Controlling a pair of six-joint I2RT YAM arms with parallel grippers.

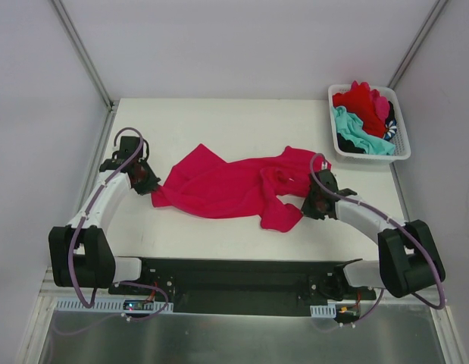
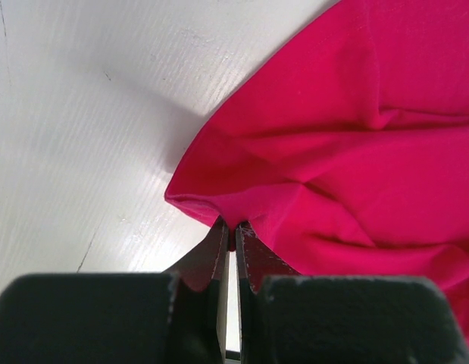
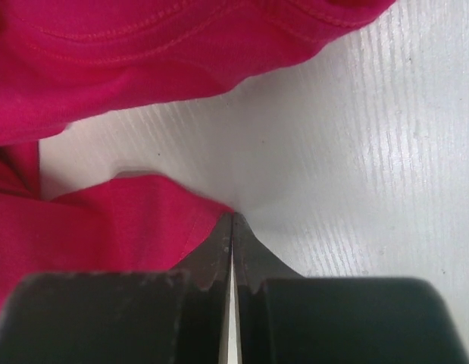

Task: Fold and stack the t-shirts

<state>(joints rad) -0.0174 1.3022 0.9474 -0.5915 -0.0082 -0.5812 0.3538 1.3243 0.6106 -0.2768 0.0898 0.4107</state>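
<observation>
A large magenta-pink t-shirt [image 1: 226, 186] lies crumpled across the middle of the white table. My left gripper [image 1: 147, 180] sits at its left end, shut, with a fold of the shirt's edge [image 2: 219, 205] pinched between the tips [image 2: 232, 227]. My right gripper [image 1: 308, 203] is at the shirt's right end, low on the table. It is shut [image 3: 232, 216], and a hemmed corner of the pink cloth [image 3: 105, 220] is drawn to a point at its tips. Red [image 1: 363, 100], teal [image 1: 355, 133] and dark striped [image 1: 391, 129] t-shirts are heaped in the basket.
The white slotted basket [image 1: 401, 152] stands at the far right corner of the table. White walls close in the table at the back and both sides. Bare table surface [image 1: 219, 125] lies behind the pink shirt.
</observation>
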